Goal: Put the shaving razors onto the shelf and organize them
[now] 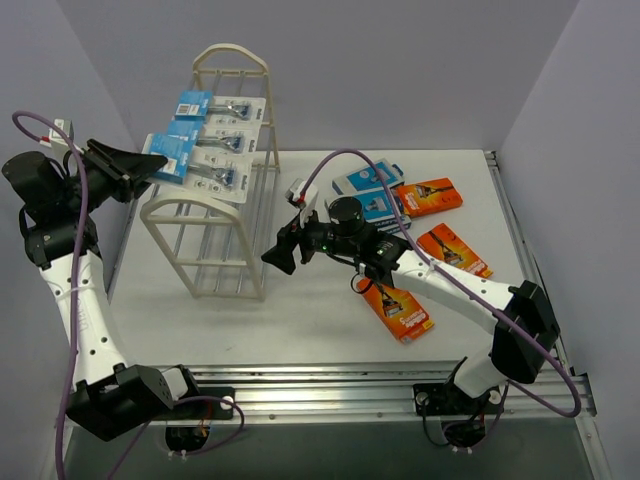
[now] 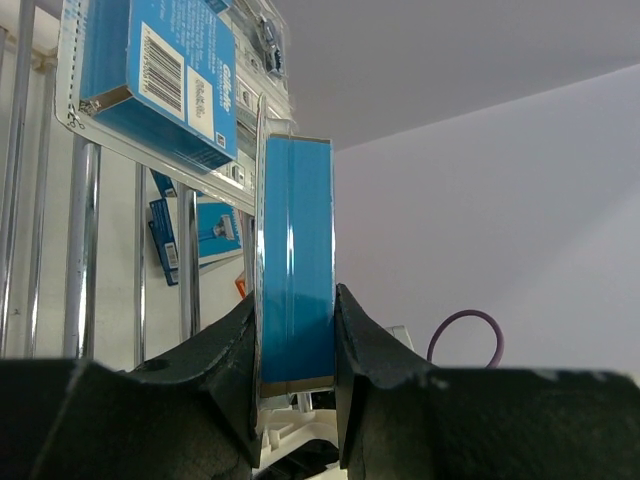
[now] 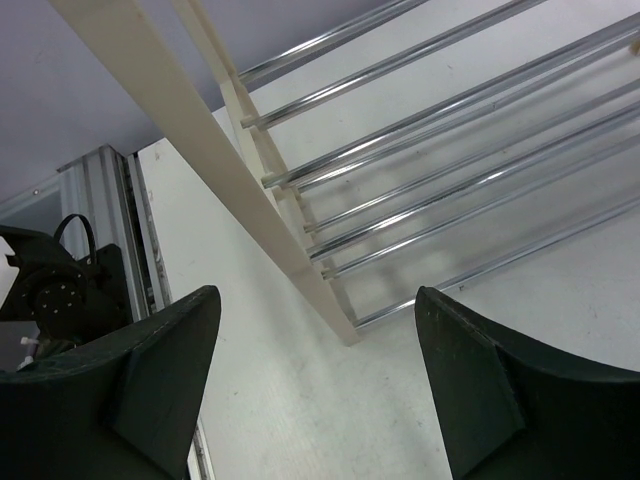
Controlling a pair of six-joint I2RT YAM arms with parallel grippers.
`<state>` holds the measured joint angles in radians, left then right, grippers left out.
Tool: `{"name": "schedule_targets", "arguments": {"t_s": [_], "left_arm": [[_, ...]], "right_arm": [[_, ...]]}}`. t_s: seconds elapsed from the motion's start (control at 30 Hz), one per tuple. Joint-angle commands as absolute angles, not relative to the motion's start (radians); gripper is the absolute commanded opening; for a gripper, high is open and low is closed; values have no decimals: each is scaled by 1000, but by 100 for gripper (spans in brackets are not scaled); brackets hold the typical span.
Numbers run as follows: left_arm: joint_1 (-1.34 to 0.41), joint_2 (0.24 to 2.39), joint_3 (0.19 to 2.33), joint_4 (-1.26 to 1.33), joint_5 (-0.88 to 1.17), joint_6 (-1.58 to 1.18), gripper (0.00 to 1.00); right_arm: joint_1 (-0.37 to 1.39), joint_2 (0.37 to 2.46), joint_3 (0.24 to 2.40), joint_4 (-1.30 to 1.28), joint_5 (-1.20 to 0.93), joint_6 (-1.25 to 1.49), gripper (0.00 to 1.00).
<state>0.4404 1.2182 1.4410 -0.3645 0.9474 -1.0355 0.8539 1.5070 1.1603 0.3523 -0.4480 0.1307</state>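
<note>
Three orange boxes (image 1: 397, 308) are seen lying flat on the table (image 1: 300, 325) at the right, well apart from the shelf (image 1: 228, 294). The right gripper (image 1: 282, 252) is held just beside the shelf's right side, its jaws spread wide with nothing between them. Two blue-and-white boxes (image 1: 362, 182) are found farther back on the table, near the farthest orange box. The left gripper (image 1: 158, 164) is clamped on the blue header of a blister pack (image 1: 180, 152) at the near end of the top tier; whether the pack rests fully on the rods cannot be told. Two more blister packs (image 1: 228, 140) are lined up behind it on the same tier.
</note>
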Motion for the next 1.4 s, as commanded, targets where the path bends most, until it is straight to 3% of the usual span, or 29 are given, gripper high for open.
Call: {"name": "schedule_targets", "arguments": {"t_s": [0.0,0.37,0.63,1.37], "left_arm": [[462,1236,1431,-360,930,-927,34],[488,1252,1422,-374,940,-899,44],[488,1276,1427,-379,942,-871,62],[488,1318,1546,-546,876,-686,72]], "right_arm": [[845,1463,1154,403,-449,138,74],[833,1470,1134,405,-454,140,74],[824,1476,1121,407,-459,141,75],[805,1509,1106,433,-482,156,75]]}}
